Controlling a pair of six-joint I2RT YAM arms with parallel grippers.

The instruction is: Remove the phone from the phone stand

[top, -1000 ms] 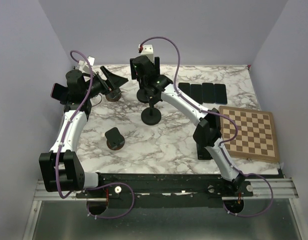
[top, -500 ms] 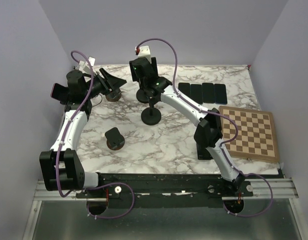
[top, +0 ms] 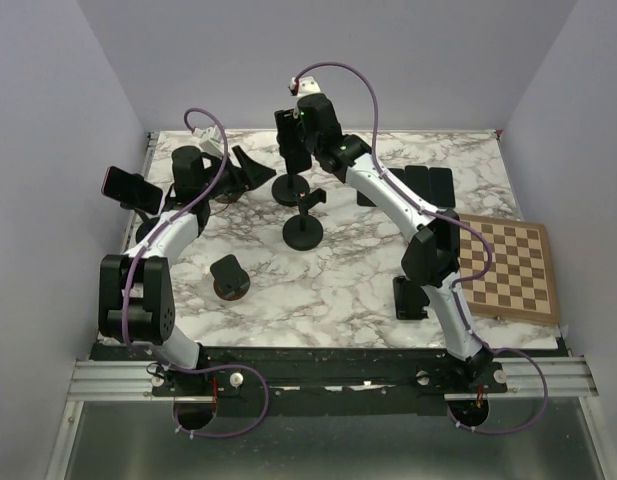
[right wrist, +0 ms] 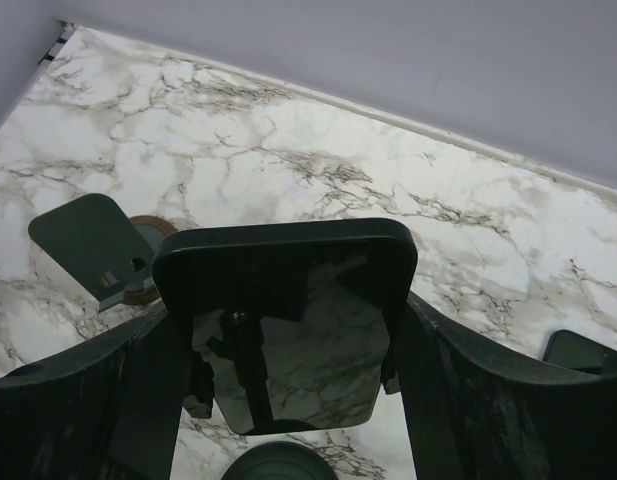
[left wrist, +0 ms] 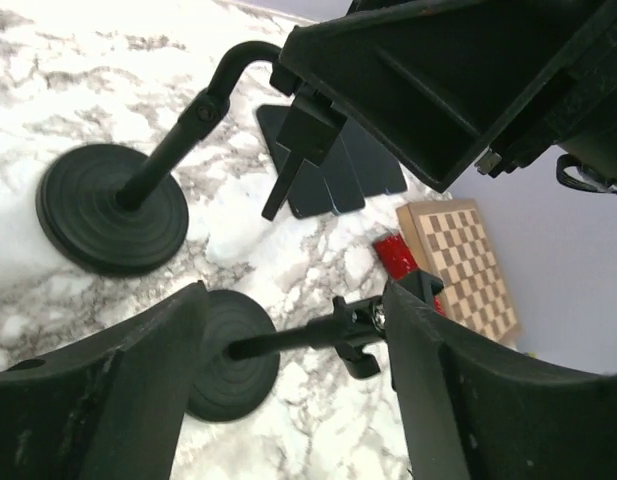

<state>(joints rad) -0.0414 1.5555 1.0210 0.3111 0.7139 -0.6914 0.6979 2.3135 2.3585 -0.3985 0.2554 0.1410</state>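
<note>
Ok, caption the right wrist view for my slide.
Right gripper holds the phone by its sides above the marble table, an empty stand beyond.

No text, label, brand or number can be read anywhere.

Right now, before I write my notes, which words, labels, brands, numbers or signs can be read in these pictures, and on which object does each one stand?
No text can be read in any view.
phone: dark screen with reflections only, no logo to be seen.
chessboard: plain squares, no letters or numbers visible along its edges.
flat phones on the table: dark, no marks visible at this size.
</note>
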